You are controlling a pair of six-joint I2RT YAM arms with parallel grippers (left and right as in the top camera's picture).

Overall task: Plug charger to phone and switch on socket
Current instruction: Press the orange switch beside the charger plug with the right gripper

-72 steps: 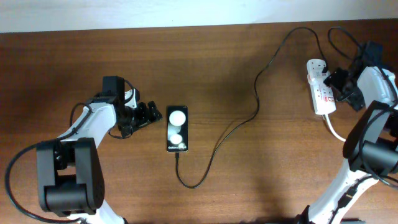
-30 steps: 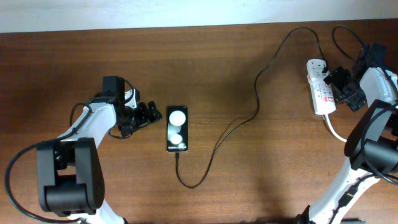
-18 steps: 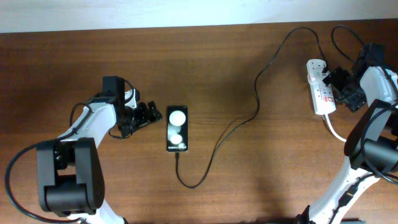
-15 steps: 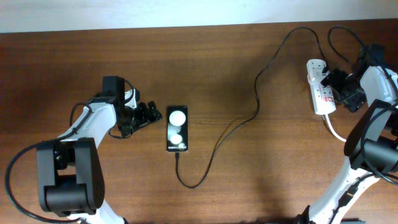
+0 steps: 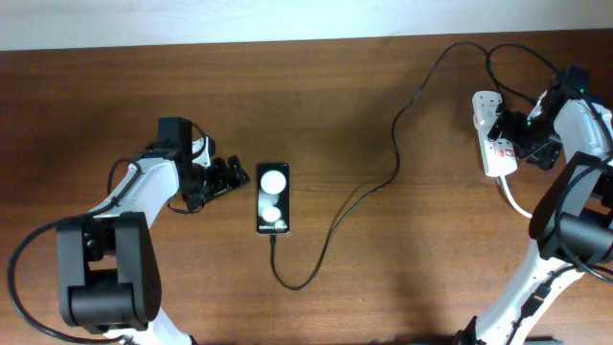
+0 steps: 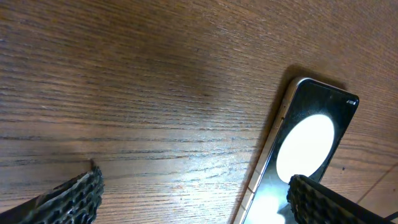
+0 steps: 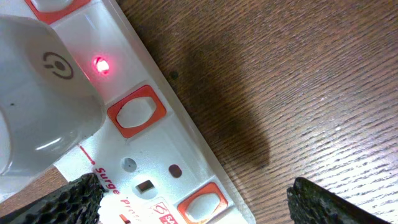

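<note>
I cannot confirm that the charger (image 5: 396, 153) is seated in the phone (image 5: 272, 198). Overhead, the thin black cable meets the phone's lower short edge, but the connector tip is too small to make out. The cable's far end runs toward the top of the socket (image 5: 493, 144), where the right arm covers part of it, so I cannot trace it into an outlet. The right wrist view cuts the socket off on three sides. It shows a white plug body (image 7: 43, 106) with a power symbol, a lit red lamp (image 7: 101, 64) beside it, and three orange-framed switches (image 7: 137, 112); the red print lower down is partly cropped. The right end effector (image 7: 202, 202) hangs over the socket with its jaws wide apart, holding nothing. The left end effector (image 5: 233, 177) lies just beside the phone's left long edge, also spread and empty. In the left wrist view one of its fingertips (image 6: 329, 202) overlaps the phone's lower part, and I cannot tell whether they touch. The phone lies flat at mid-table, face up, its two white blobs glaring. The thick white cord (image 5: 517, 203) leaves the socket's near end and passes behind the right arm. The table (image 5: 115, 86) is dark brown wood with a clear grain, and a pale strip (image 5: 192, 19) borders its far edge.
</note>
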